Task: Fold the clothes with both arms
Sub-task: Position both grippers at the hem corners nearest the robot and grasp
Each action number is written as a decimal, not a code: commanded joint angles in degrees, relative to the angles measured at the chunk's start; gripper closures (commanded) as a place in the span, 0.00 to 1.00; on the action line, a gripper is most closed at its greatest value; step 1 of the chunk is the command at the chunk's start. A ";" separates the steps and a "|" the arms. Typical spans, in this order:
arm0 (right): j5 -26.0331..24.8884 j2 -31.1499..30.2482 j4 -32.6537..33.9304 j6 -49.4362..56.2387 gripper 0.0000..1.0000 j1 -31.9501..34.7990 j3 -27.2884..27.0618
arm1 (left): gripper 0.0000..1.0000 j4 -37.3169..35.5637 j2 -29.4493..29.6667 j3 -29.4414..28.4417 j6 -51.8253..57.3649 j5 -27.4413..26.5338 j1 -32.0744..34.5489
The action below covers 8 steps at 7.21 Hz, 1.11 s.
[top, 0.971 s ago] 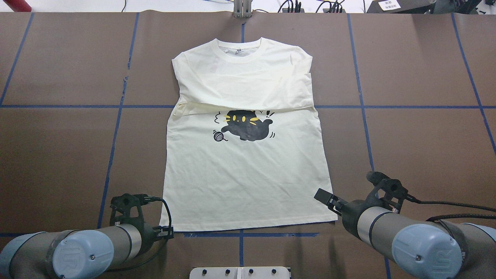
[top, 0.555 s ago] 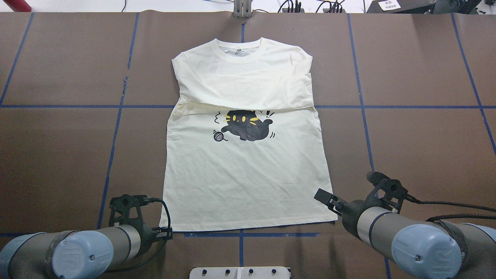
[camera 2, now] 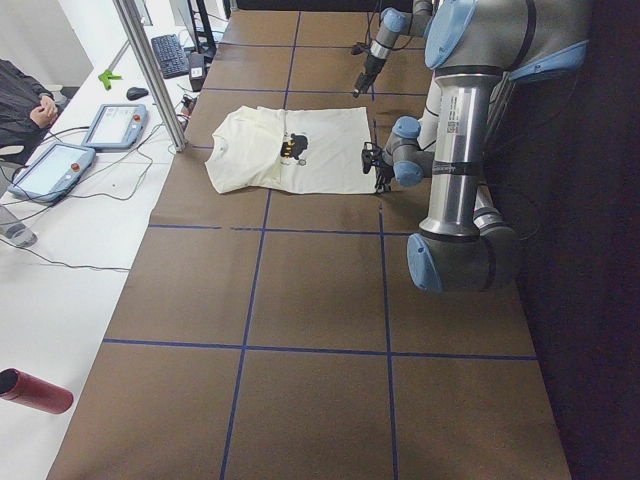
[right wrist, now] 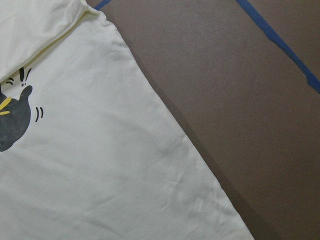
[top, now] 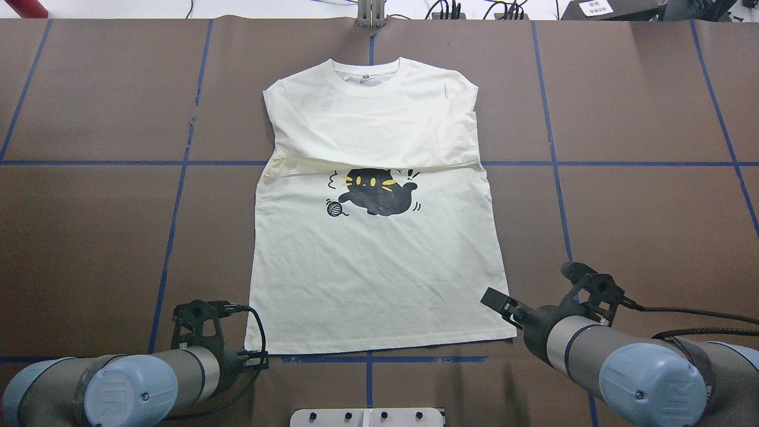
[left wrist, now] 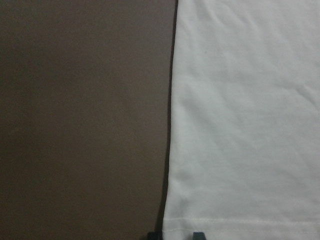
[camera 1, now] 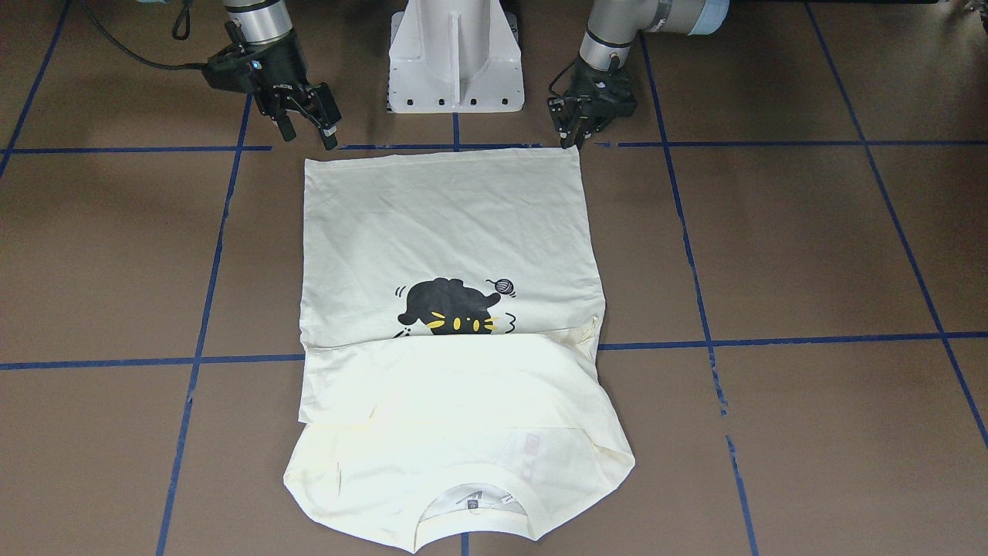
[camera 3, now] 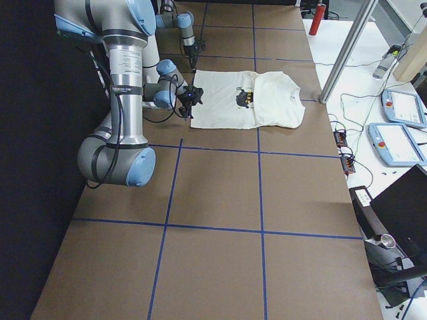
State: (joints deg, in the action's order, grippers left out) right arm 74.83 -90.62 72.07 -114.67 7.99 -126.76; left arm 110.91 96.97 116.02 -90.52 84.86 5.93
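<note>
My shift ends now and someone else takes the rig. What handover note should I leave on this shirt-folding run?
Left gripper: closing, at one hem corner of the T-shirt, holding nothing.
Right gripper: open, near the other hem corner, holding nothing.
T-shirt: flat on the table, print up, collar away from the robot.
Done: sleeves appear folded in across the chest, covering the top of the cat print.
Left: grip both hem corners, then probably fold the hem up toward the collar.
</note>
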 commanded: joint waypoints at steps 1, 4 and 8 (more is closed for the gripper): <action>-0.03 0.00 0.00 -0.02 0.01 0.01 0.11 | 0.93 0.27 0.06 0.08 -0.01 0.13 -0.04; -0.12 0.00 -0.09 0.07 0.01 -0.08 0.72 | 1.00 0.28 -0.20 2.00 -0.01 -0.31 0.40; -0.74 -1.66 -6.48 -0.02 0.06 -0.42 3.00 | 1.00 0.36 0.06 2.80 -0.01 -0.49 0.66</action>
State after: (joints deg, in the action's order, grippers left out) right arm 74.22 -91.42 68.83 -114.59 7.74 -124.90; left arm 111.26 96.99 118.38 -90.54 84.41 6.48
